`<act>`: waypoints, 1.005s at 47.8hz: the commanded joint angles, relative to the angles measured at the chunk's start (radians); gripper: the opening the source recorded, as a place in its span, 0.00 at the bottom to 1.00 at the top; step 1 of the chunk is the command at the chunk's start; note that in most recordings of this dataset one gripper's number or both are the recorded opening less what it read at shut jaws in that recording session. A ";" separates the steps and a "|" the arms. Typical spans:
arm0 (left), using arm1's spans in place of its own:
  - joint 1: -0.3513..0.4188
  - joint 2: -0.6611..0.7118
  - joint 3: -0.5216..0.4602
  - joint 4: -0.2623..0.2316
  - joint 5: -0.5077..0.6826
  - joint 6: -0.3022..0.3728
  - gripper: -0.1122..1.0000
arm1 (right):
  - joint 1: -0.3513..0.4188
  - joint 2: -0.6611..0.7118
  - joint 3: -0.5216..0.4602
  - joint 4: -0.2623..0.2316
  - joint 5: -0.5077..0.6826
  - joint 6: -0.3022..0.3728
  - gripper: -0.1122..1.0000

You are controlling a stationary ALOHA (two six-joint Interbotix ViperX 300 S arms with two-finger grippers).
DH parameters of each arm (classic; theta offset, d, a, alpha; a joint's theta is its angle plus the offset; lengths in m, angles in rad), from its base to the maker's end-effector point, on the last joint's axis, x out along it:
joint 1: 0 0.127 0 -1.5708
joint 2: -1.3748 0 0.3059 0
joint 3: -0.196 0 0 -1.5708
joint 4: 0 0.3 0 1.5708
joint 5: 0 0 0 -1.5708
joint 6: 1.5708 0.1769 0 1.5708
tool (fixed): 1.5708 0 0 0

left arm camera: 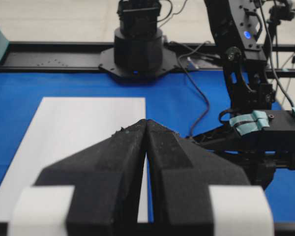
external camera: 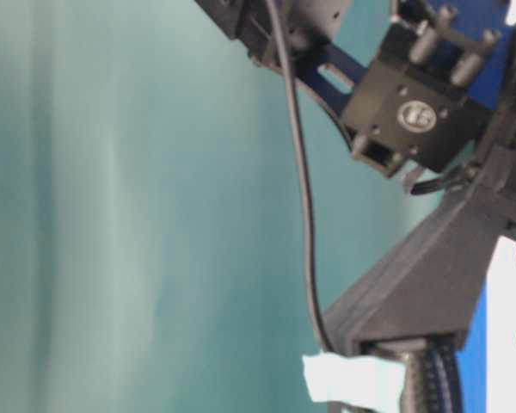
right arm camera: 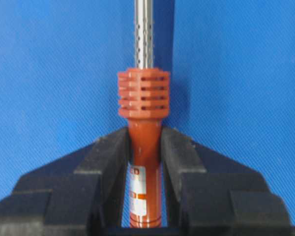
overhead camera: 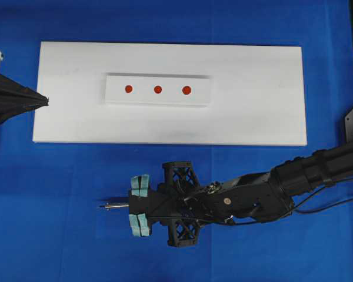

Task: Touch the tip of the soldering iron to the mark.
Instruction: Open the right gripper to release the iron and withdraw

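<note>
The right end effector (right arm camera: 145, 147) was clenched on the soldering iron (right arm camera: 143, 128), its tip cut off from the wrist view. The left end effector (left arm camera: 146, 125) was clenched empty, well apart from the mark (overhead camera: 157, 89).

We see bench (overhead camera: 76, 235) covered in blue cloth. White board (overhead camera: 59, 117) lies flat on it, long side along far edge, nearer far edge than near one. We note white rectangular block (overhead camera: 115, 97) on board, roughly centred, slightly toward far side. We count three red dots in row on block; mark (overhead camera: 157, 89) is middle one. Near part of bench is bare blue.
</note>
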 commanded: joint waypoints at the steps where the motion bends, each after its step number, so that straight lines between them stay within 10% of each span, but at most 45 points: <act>1: 0.002 0.005 -0.011 0.002 -0.006 -0.002 0.10 | -0.003 -0.012 -0.006 0.000 -0.006 -0.002 0.16; 34: 0.002 0.002 -0.012 0.002 -0.005 -0.002 0.10 | -0.006 -0.012 -0.008 0.000 -0.005 0.003 0.18; 48: 0.002 -0.003 -0.012 0.002 -0.003 -0.003 0.10 | -0.008 -0.040 -0.006 -0.002 -0.002 0.003 0.88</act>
